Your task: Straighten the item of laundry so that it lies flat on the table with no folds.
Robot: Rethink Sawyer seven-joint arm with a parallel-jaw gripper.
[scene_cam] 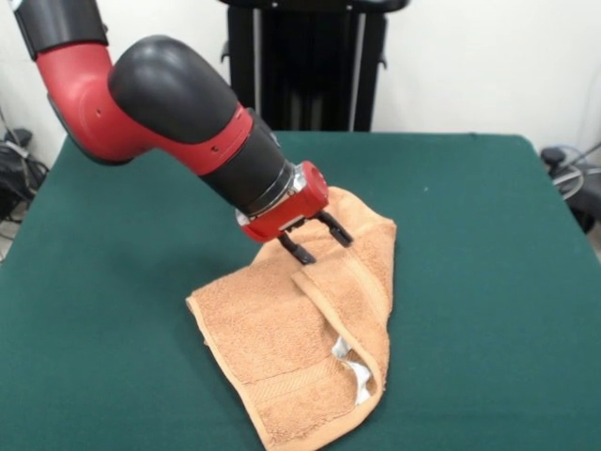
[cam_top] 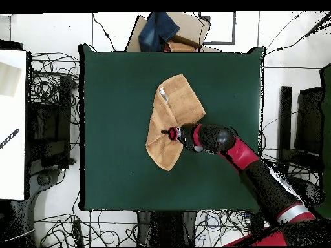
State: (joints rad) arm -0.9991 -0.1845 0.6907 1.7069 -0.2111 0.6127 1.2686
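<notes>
Towel (scene_cam: 300, 348) lies near middle of green surface (scene_cam: 488, 282), one long side doubled over, label (scene_cam: 355, 373) showing at near corner in front view. Pincer (scene_cam: 315, 239) hovers just above towel's far part, fingers (scene_cam: 336, 228) spread, holding nothing.

Risks, as judgement:
- Closing on top flap plus layer beneath: both layers lift, fold stays.
- Shallow pinch on thick terry: slips out mid-pull.
- Drag without lift: whole towel slides, bunches into new creases.
- Arm tilted low: wrist may snag cloth.
</notes>
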